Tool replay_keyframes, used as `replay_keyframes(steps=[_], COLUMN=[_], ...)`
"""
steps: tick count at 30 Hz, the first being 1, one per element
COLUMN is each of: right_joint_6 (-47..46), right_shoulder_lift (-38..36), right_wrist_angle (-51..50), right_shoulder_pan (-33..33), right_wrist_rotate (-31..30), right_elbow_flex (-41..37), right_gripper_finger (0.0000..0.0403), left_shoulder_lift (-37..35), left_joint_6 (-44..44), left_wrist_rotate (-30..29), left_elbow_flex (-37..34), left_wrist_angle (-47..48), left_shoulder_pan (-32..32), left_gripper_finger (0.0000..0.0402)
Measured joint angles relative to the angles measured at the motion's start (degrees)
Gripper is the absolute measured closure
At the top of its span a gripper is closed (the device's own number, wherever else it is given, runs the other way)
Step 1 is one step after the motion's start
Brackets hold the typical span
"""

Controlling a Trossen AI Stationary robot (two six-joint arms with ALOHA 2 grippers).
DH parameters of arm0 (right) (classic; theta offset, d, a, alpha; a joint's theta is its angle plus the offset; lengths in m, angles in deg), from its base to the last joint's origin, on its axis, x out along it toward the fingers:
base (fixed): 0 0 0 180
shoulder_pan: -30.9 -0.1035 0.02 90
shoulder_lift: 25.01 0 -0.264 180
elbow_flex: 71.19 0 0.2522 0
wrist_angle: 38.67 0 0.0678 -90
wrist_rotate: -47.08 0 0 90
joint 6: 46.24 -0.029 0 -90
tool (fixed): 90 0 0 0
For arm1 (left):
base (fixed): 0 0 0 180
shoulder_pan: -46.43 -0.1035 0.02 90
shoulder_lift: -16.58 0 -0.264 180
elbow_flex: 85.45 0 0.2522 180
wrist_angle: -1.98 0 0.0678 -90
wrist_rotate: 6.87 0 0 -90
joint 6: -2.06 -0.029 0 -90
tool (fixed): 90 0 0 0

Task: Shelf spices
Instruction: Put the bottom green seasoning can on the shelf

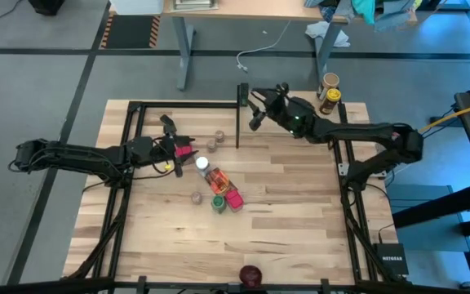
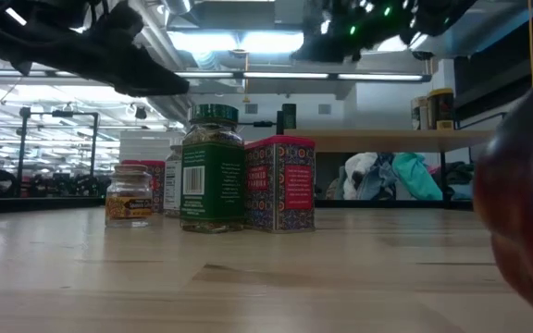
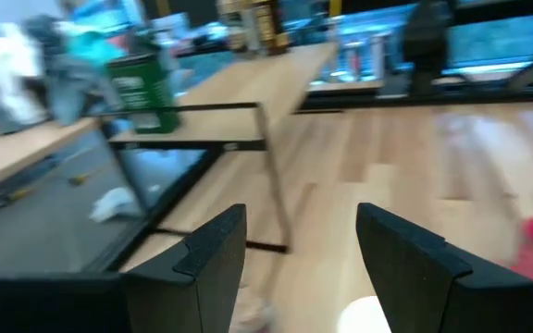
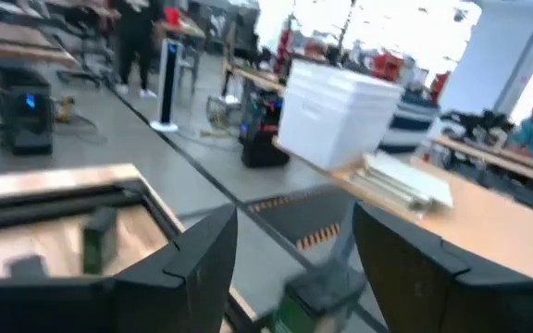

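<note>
Several spices stand mid-table: a white-capped bottle, an orange jar, a pink-red box, a green-lidded jar and a small tan-lidded jar. Another pink-red box lies right by my left gripper. That gripper is open and level, and holds nothing. The white cap shows low between its fingers. The shelf, a light-wood board on black posts, runs along the far right. It carries a green jar and two jars. My right gripper hovers open over the shelf's left end.
Two small jars stand just beyond the cluster, near a black shelf post. A dark red-lidded jar sits at the near edge and fills the low view's right side. A black frame runs along the table's far left. Bare wood lies on the right half.
</note>
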Motion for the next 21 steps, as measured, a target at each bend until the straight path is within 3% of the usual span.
replay_keyframes(steps=[8,12,15,21], right_joint_6=[0.3,0.2,0.2,0.1], right_shoulder_lift=[-4.1,-4.1,-4.0,-4.0], right_wrist_angle=[-12.1,-16.8,-17.3,-17.6], right_shoulder_pan=[-7.4,-9.9,-10.6,-10.6], right_wrist_rotate=[0.0,0.0,0.0,0.4], right_elbow_flex=[0.0,0.0,0.0,0.0], right_gripper_finger=[0.0182,0.0182,0.0182,0.0182], left_shoulder_lift=[0.0,0.0,0.0,4.4], left_joint_6=[0.0,3.3,4.2,1.6], left_wrist_rotate=[-9.7,-9.8,-5.6,8.7], left_elbow_flex=[0.0,2.0,6.7,17.8], left_wrist_angle=[5.4,10.7,19.5,38.9], left_shoulder_pan=[-0.7,-5.3,-10.3,-22.1], left_gripper_finger=[0.0202,0.0202,0.0202,0.0202])
